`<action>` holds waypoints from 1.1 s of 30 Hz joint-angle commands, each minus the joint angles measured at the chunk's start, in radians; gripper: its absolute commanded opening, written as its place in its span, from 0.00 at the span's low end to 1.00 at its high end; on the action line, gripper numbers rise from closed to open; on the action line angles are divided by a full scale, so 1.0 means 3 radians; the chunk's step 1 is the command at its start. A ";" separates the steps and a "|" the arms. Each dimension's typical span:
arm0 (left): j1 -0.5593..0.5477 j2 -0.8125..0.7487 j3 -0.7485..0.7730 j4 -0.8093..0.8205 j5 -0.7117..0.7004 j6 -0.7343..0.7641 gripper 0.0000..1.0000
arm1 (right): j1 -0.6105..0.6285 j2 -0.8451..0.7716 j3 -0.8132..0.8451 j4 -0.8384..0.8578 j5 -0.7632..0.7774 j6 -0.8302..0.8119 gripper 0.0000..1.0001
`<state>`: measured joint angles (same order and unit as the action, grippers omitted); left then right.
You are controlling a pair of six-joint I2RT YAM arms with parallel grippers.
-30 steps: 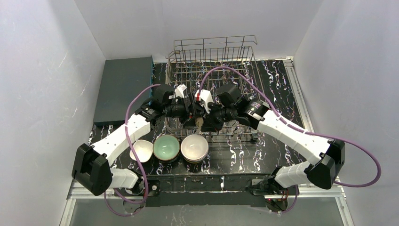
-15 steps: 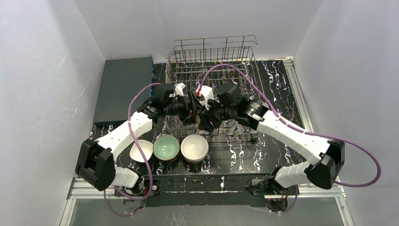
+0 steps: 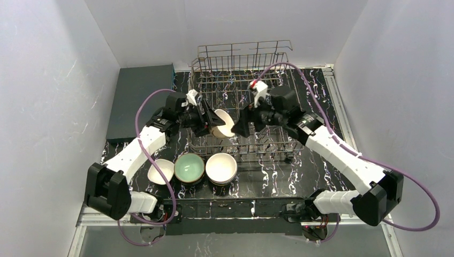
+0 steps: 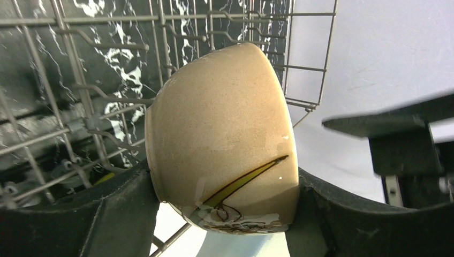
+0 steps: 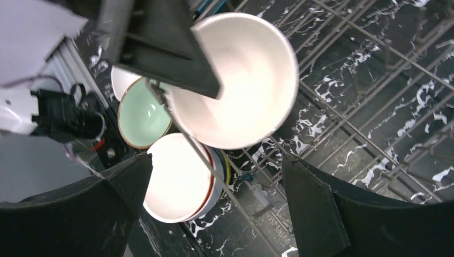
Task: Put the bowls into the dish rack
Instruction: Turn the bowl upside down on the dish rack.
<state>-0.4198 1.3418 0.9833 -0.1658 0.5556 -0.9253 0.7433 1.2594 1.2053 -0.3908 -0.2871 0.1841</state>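
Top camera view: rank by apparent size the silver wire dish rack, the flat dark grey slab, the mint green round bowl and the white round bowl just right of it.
1. silver wire dish rack, clearly largest
2. flat dark grey slab
3. mint green round bowl and white round bowl: they look alike, so no ranking

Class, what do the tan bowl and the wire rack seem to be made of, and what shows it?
Tan bowl: probably glazed ceramic; glossy speckled surface with highlights and painted leaf. Rack: likely metal wire, silvery finish; thin rods joined in a grid.
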 commanded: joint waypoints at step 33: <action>0.0010 -0.0290 0.0541 0.0724 0.0644 0.4062 0.02 | -0.1244 -0.0174 -0.0523 0.0307 -0.1098 0.0494 0.99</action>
<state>-0.4141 1.2392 1.0641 -0.0021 0.6586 0.1417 0.3813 1.2385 1.0306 -0.2630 -0.6353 0.3779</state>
